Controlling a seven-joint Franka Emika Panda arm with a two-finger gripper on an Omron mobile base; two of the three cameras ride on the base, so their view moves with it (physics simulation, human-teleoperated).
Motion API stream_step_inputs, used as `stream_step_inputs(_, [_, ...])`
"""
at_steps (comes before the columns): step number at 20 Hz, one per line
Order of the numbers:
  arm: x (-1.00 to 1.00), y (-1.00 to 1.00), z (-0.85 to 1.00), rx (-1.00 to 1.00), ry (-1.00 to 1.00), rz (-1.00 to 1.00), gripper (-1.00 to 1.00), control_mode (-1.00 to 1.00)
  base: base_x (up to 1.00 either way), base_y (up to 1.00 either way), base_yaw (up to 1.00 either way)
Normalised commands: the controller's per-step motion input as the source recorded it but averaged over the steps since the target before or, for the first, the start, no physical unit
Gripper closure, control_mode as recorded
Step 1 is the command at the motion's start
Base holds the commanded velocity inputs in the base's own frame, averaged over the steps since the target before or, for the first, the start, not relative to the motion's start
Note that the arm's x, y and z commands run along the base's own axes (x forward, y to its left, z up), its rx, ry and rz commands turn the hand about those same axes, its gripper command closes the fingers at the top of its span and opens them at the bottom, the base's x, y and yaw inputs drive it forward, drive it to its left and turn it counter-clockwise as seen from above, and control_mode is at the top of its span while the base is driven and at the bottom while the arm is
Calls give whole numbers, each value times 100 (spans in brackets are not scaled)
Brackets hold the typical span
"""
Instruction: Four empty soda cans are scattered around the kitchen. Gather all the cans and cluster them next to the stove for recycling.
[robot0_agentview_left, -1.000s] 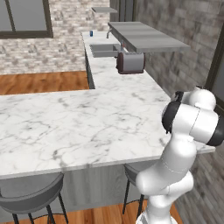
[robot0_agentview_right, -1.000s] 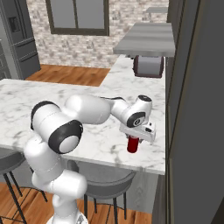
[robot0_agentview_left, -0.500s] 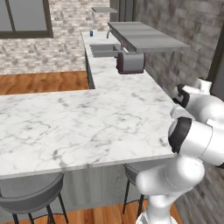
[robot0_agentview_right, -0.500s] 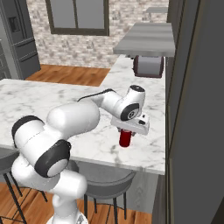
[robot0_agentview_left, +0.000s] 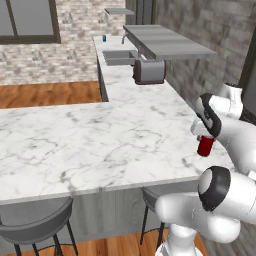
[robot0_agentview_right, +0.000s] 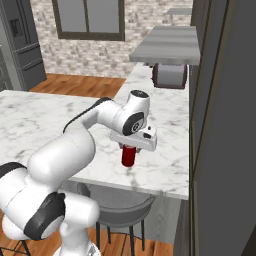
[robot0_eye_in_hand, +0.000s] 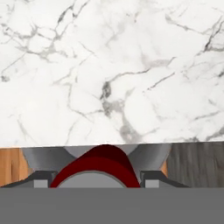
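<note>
Gripper clamped on the red soda can, held upright high in the air near the marble tabletop's front edge; can top visible in the hand view. Small blue can far back by the sink, barely resolvable.

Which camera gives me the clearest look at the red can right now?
The right base view: the red can hangs in full side profile under the hand, high near the marble counter's front edge. The left base view shows its lower body beside the arm. The hand view shows just its top.
</note>
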Motion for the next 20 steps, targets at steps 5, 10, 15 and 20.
stream_step_inputs(5, [-65, 43, 32, -7, -11, 3, 100, -100, 0, 0, 0])
stream_step_inputs(10, [-73, 31, 23, -1, -6, 2, 100, -100, 0, 0, 0])
stream_step_inputs(15, [-67, 29, 25, 0, -1, 2, 100, -100, 0, 0, 0])
stream_step_inputs(20, [-64, 28, 33, 0, 0, 2, 100, -100, 0, 0, 0])
